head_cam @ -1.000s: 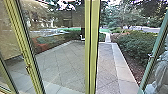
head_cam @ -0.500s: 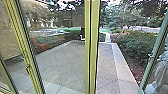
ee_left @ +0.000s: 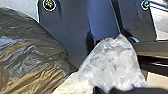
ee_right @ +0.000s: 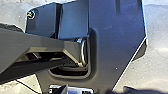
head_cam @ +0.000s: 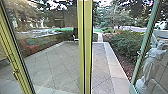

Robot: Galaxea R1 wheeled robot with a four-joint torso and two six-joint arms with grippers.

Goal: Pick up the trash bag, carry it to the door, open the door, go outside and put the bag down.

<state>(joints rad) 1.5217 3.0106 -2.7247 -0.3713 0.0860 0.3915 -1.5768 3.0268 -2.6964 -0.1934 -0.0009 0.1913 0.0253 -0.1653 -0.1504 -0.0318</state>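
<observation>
In the head view, the glass door stands open at the right, its green frame slanting and a small handle partway down. Paving shows through the opening beside the yellow-green post. The left wrist view has the dark, glossy, wrinkled trash bag close to the robot's body. Pale see-through plastic bunches beside it and runs down to my left gripper, which is shut on it; the join between dark and pale plastic is hard to make out.
Yellow-green posts and a fixed glass pane stand ahead and left. Outside lie a paved yard, a pale stone border and bushes along the right. A whitish figure-like shape shows in the right-hand glass.
The whole head view has shifted left as the robot turned slightly right, so more of the right-hand glass and its pale shape shows.
</observation>
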